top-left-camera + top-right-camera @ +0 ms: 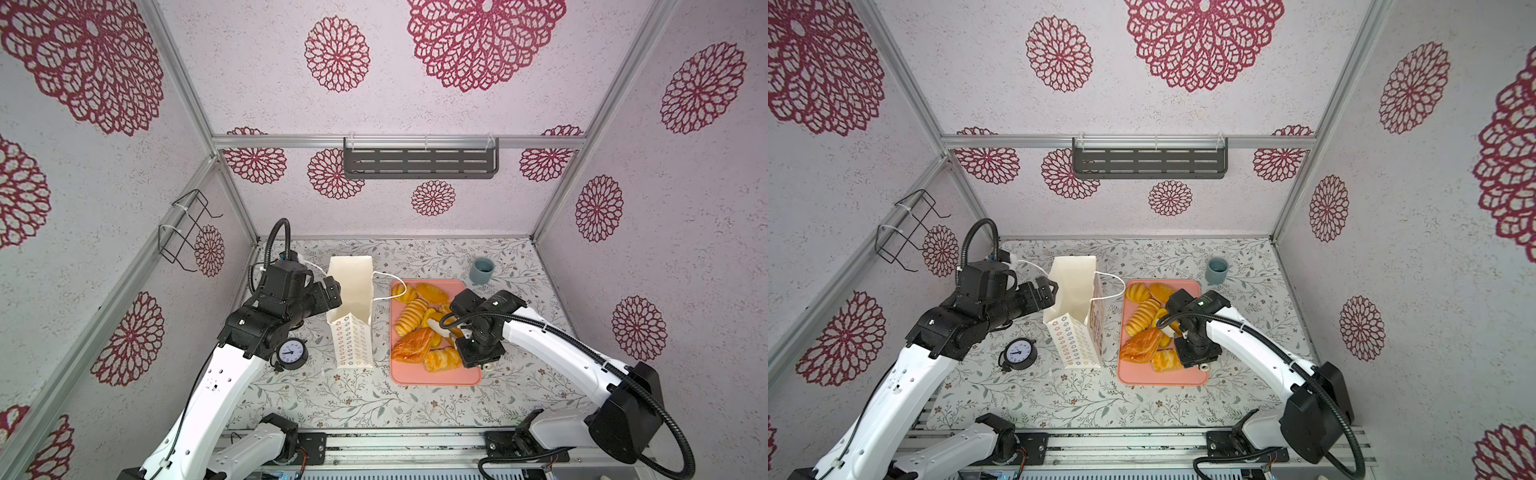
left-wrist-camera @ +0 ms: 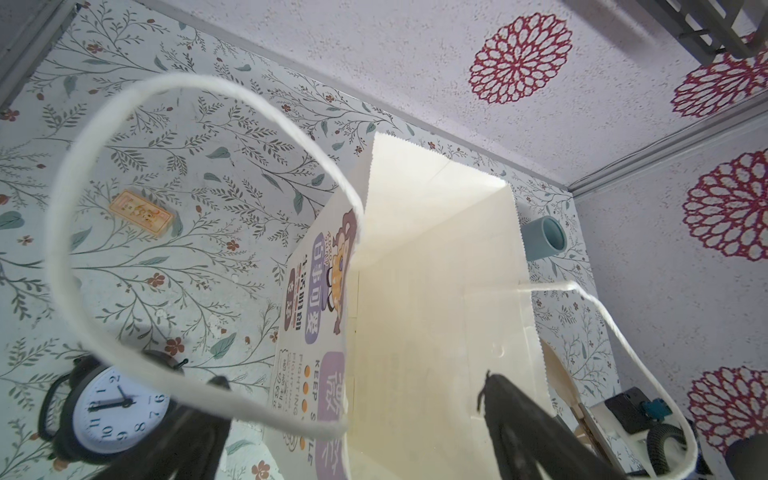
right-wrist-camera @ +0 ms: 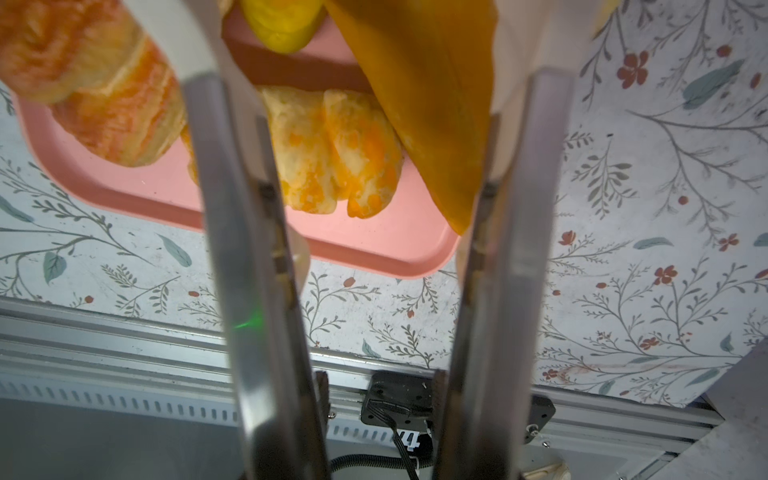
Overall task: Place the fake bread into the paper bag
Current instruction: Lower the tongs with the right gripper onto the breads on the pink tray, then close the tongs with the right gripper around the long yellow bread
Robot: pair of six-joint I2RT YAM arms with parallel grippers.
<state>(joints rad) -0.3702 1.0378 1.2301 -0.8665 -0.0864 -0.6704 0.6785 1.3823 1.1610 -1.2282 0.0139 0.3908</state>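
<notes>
So the left gripper (image 1: pixel 334 291) is parked right at the upper edge of the paper bag (image 1: pixel 351 316), and its jaws are spread wide. From the left wrist view, the two black fingers (image 2: pixel 511 411) sit on either side of the bag's printed wall, one outside and one over the open mouth. I can't see either one actually touching the paper. One white cord handle (image 2: pixel 62 232) loops close in front of that gripper. The bag stands upright on the table (image 1: pixel 332 399) with its mouth open.

The right gripper (image 3: pixel 359 62) is above the bread (image 1: pixel 411 347), which lies in a heap on the pink tray (image 1: pixel 436 376) directly under it. The bag is just past the tray on that gripper's far side, toward the left gripper. In the right wrist view, a smooth orange loaf (image 3: pixel 436 104) sits between the jaws and lies against one finger. There's still a visible gap on the other side, so I honestly can't tell if it's clamped or just closing in.

Other stuff: a little black clock (image 1: pixel 291 351) sits on the near side of the left gripper, tucked against its arm. A grey-blue cup (image 1: pixel 481 270) stands beyond the right gripper near the back wall, well apart from it.
</notes>
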